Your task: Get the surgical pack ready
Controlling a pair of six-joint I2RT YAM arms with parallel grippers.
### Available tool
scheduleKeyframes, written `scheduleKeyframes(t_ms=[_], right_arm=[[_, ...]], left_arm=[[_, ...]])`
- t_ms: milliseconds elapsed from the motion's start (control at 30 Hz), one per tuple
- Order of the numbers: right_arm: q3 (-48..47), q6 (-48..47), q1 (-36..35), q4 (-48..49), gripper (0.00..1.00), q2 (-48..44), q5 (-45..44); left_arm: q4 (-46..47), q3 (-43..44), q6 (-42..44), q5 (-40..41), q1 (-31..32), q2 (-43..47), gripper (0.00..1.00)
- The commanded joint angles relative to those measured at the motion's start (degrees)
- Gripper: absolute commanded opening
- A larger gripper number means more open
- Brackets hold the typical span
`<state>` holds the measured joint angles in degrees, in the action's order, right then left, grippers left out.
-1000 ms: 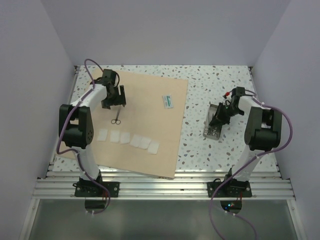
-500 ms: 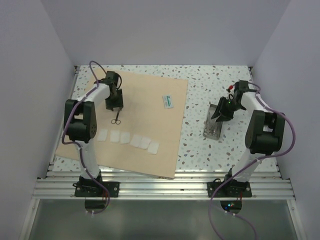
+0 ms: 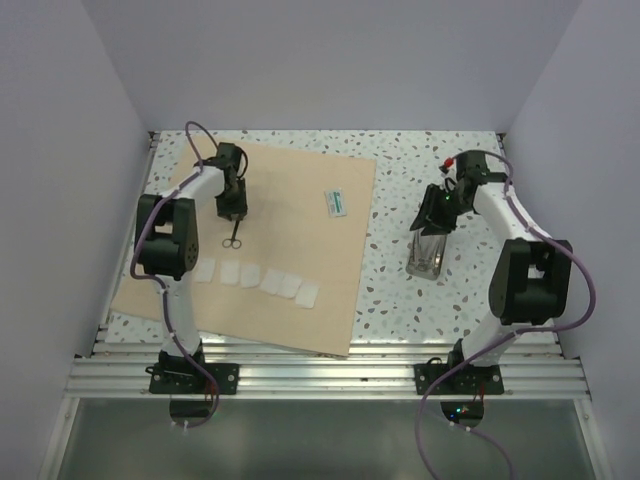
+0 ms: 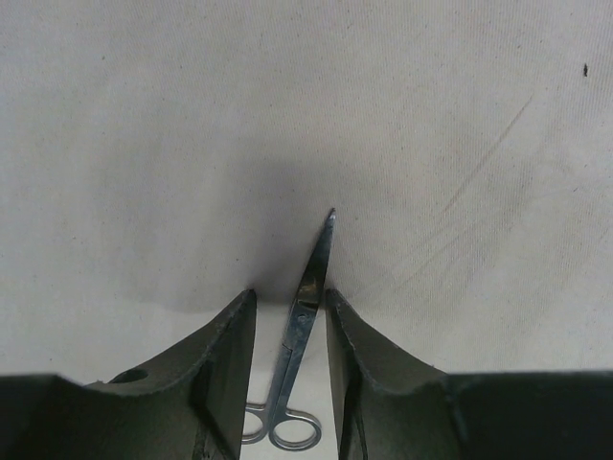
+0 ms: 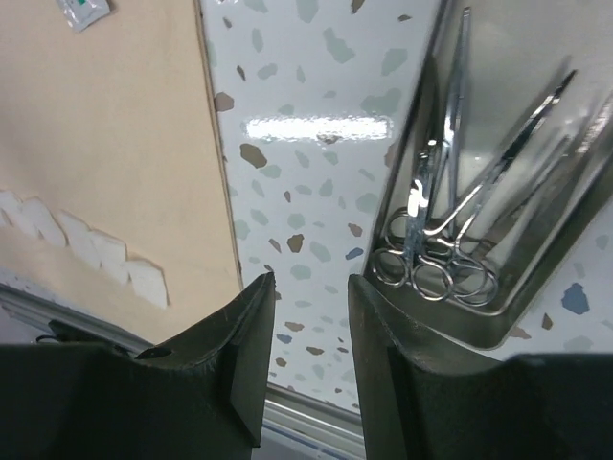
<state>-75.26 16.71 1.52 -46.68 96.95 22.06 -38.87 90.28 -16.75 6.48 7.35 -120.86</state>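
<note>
The tan wrap sheet (image 3: 290,250) lies flat on the left. On it are steel scissors (image 3: 232,239), a row of white gauze squares (image 3: 260,279) and a small packet (image 3: 336,203). My left gripper (image 3: 232,212) is low over the scissors (image 4: 311,278). Its jaws (image 4: 290,297) stand open on either side of the blades, with a narrow gap only on the left. The steel tray (image 3: 427,264) sits on the right and holds forceps (image 5: 431,240). My right gripper (image 3: 433,220) hovers at the tray's far end, open (image 5: 311,283) and empty, left of the tray (image 5: 536,321).
The speckled tabletop (image 3: 400,170) shows between the sheet and the tray. Purple walls close in the back and both sides. A metal rail (image 3: 320,375) runs along the near edge. In the right wrist view the sheet's edge (image 5: 215,192) and gauze (image 5: 96,251) are at the left.
The left gripper has come down over the scissors and its jaws have narrowed around them. The right gripper has opened and pulled back from the tray's middle towards its far end.
</note>
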Motion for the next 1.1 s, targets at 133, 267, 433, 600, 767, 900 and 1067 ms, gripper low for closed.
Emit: scheduleKeyframes(t_ms=[133, 267, 433, 600, 767, 900, 1067], right_arm=[[0.47, 6.13, -10.38, 4.92, 0.41, -1.85, 0.00], [-1.64, 11.22, -16.80, 10.36, 0.41, 0.34, 0.17], [-1.64, 19.21, -25.33, 27.05, 0.41, 5.17, 2.72], [-3.13, 25.38, -33.06, 46.03, 0.40, 14.47, 5.35], [-8.57, 31.36, -37.72, 56.15, 0.40, 24.15, 7.46], [-15.68, 32.24, -40.45, 58.01, 0.48, 30.75, 7.64], [-20.35, 34.53, -42.47, 61.61, 0.49, 36.81, 7.38]], left_arm=[[3.98, -3.26, 0.58, 1.61, 1.08, 0.00, 0.37], [5.12, -3.97, 0.67, -0.06, 1.08, 0.18, 0.22], [3.46, -1.34, 0.23, -0.85, 1.08, -0.08, 0.00], [0.91, 0.33, -0.74, -2.52, 0.99, 1.76, 0.00], [0.46, -0.36, -1.88, -5.07, 1.00, 4.66, 0.00], [0.55, -1.95, -2.58, -6.22, 1.00, 6.60, 0.00], [0.73, -3.35, -2.50, -7.44, 1.08, 8.09, 0.00]])
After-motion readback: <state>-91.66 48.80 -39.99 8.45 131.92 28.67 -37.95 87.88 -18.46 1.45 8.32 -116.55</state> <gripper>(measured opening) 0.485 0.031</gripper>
